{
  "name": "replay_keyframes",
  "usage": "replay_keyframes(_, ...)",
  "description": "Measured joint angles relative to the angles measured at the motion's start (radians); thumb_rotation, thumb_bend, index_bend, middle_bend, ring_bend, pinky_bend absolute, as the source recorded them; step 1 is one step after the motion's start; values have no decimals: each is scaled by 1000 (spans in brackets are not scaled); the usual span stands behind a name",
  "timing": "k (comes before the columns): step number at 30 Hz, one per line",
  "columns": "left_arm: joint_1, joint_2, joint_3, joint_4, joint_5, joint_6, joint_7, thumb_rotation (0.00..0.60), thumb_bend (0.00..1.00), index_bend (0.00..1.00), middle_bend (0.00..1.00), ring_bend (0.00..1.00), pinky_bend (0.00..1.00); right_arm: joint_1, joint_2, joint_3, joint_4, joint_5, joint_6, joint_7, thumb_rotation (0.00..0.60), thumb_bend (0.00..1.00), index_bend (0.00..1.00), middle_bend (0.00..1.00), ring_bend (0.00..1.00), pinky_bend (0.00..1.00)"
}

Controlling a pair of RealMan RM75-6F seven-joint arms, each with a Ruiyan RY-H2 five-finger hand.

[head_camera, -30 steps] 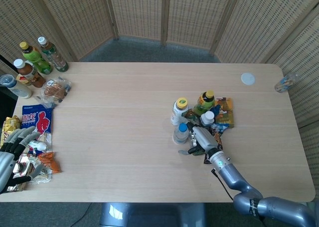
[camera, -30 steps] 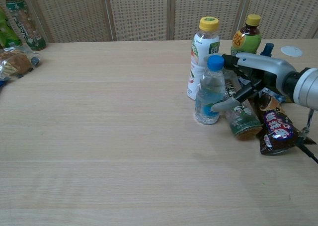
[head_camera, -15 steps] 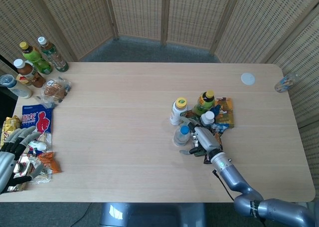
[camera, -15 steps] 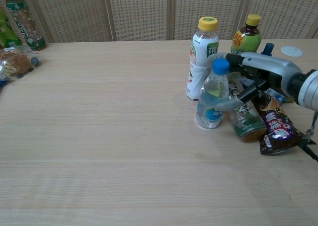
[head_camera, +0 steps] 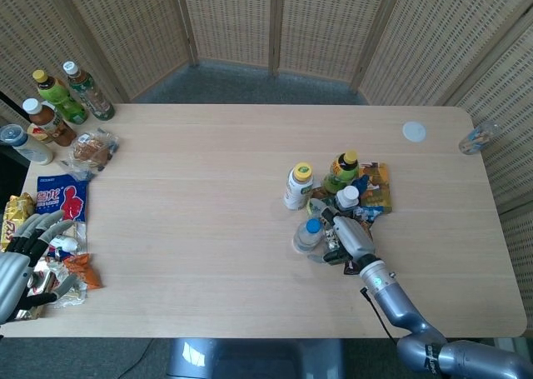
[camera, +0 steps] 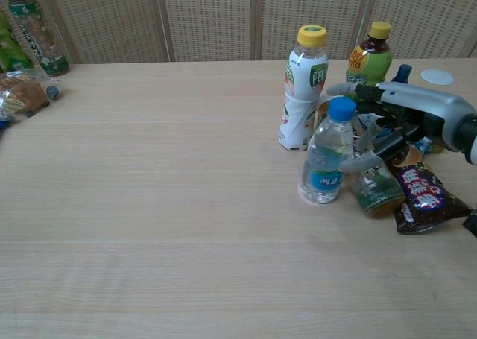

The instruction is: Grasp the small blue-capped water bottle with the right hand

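My right hand [camera: 387, 127] wraps the small blue-capped water bottle [camera: 326, 162], which tilts on the table [camera: 149, 205] just in front of the yellow-capped bottle [camera: 303, 88], beside the snack pile. My left hand [head_camera: 25, 258] hovers open above wrappers [head_camera: 58, 279], far left edge.

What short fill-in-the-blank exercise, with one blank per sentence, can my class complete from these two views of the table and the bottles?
1. The cap of the small water bottle held by the right hand is ____.
2. The tall white bottle behind it has a ____ cap.
3. The water bottle stands ____, not upright.
4. The left hand hovers over snack ____ at the table's edge.

Missing words: blue; yellow; tilted; packets
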Motion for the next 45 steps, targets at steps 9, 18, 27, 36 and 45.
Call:
replay_keyframes(9,-2,-5,0,-2,5,-2,3,600,351,133,54,0,0,-16,34,-6,-55,-11,25,-26,600,47,0,301,119,354)
replay_keyframes(18,13,-1,7,8,3,15,-7,600,352,133,54,0,0,4,-4,-7,-31,-3,-3,-31,600,48,0,306,131,393)
replay_keyframes(27,-5,-13,1,10,9,-6,-7,600,352,133,54,0,0,-52,21,-44,-90,-13,64,-52,600,50,0,309,134,397)
replay_keyframes(36,-11,-21,-1,19,8,-12,-11,600,351,133,54,0,0,-77,14,-62,-103,-17,84,-68,600,50,0,310,134,398)
replay_keyframes(45,12,-6,8,26,0,17,-23,600,352,133,54,0,0,-44,-67,-41,4,-20,31,-20,600,59,50,355,184,424)
